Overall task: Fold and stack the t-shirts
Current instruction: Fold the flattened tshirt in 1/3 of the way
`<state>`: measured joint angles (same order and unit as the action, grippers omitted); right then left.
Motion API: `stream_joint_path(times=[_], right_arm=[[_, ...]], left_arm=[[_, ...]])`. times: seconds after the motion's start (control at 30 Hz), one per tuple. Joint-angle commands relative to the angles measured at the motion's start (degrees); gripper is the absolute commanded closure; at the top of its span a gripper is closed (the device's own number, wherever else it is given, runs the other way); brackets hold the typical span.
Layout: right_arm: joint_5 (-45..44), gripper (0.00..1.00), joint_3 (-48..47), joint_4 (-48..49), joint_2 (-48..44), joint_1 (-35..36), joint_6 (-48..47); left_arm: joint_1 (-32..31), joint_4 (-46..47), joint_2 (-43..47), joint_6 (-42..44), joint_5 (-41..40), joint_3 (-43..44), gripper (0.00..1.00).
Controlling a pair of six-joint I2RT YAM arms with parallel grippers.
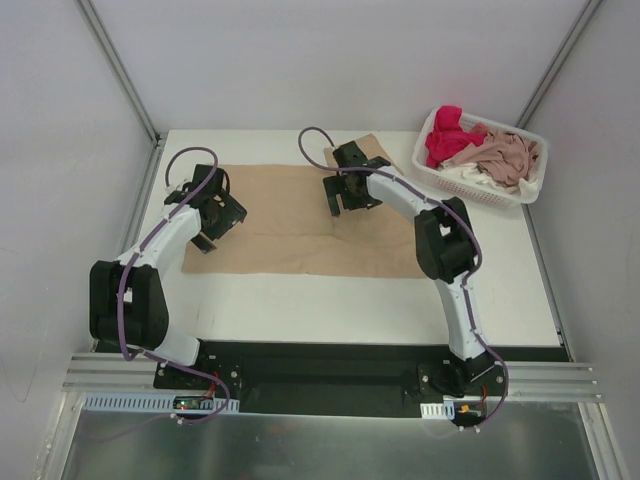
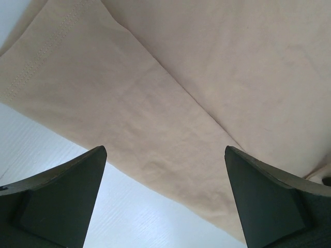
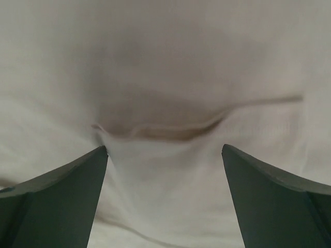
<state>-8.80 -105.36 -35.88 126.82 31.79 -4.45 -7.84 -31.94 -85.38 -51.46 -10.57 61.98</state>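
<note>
A large tan t-shirt (image 1: pixel 290 225) lies spread flat across the white table (image 1: pixel 350 300). My left gripper (image 1: pixel 210 225) hovers open over its left edge. In the left wrist view the open jaws (image 2: pixel 165 155) straddle the cloth's edge (image 2: pixel 155 103), with bare table below and nothing between them. My right gripper (image 1: pixel 350 195) is open over the shirt's far middle part. In the right wrist view the gripper (image 3: pixel 164 155) frames a raised wrinkle (image 3: pixel 160 129) in the cloth and holds nothing. More t-shirts, red-pink (image 1: pixel 445 135), dusty pink (image 1: pixel 505 155) and white (image 1: pixel 475 175), sit bunched in a basket.
The white lattice basket (image 1: pixel 465 187) stands at the table's far right corner, just right of the tan shirt's sleeve (image 1: pixel 375 148). Grey walls with metal rails close in the table on the left, right and back. The arms' bases sit on the black strip at the near edge.
</note>
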Motion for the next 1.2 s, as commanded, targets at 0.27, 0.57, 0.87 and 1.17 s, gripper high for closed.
stream_joint_path(times=[0.27,0.57,0.87,1.17], right_arm=[[-5.52,0.03,-3.31,1.06,-6.30,-0.24,1.28],[6.06,0.03,34.86,19.18,-28.21,-0.77,9.01],[10.18,0.03,44.18,18.21,-25.31,-0.77,10.25],[9.42,0.03,60.00,16.99,-36.28,2.83,13.15]], left_arm=[[-0.25,0.82,-0.57,1.28,2.74,1.31,0.01],[-1.04,4.35,-7.78,-0.04,5.91,1.40,0.01],[-1.39,5.14,-7.17,-0.31,4.41,-6.07,0.01],[-1.57,5.14,2.31,-0.22,7.05,-20.21,0.01]])
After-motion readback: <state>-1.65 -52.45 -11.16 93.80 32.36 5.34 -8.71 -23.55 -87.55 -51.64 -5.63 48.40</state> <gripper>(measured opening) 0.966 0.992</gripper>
